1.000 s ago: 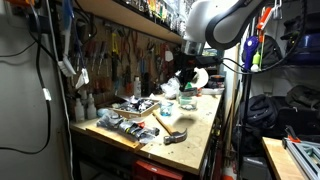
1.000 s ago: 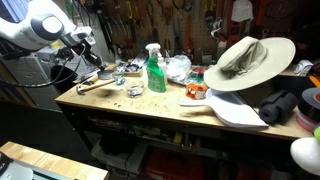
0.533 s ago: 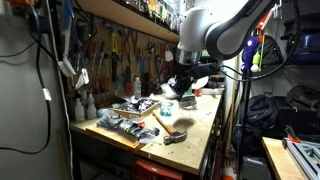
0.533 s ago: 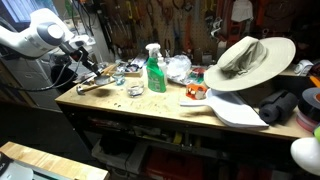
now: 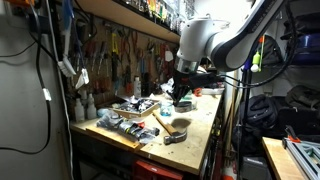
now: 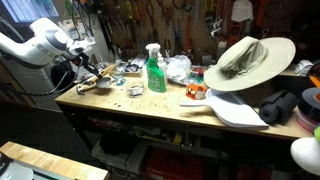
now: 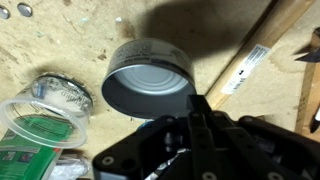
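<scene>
My gripper (image 7: 197, 108) hangs low over the end of a cluttered wooden workbench, seen in both exterior views (image 5: 178, 92) (image 6: 88, 72). Its fingers look pressed together with nothing between them. In the wrist view a round grey metal tin (image 7: 148, 75) stands on the benchtop just beyond the fingertips, close to them, and I cannot tell whether they touch. A clear round container lies to the tin's left. A wooden handle (image 7: 255, 55) runs diagonally to its right.
A hammer (image 5: 175, 132) (image 6: 90, 85) lies near the bench end. A green spray bottle (image 6: 154, 68), a wide-brimmed hat (image 6: 245, 58), a white dustpan (image 6: 235, 110) and small clutter (image 5: 130, 110) cover the bench. Tools hang on the back wall (image 6: 180, 25).
The arm has lowered over the last second, bringing the gripper down from above the bench to just over the tin and hammer.
</scene>
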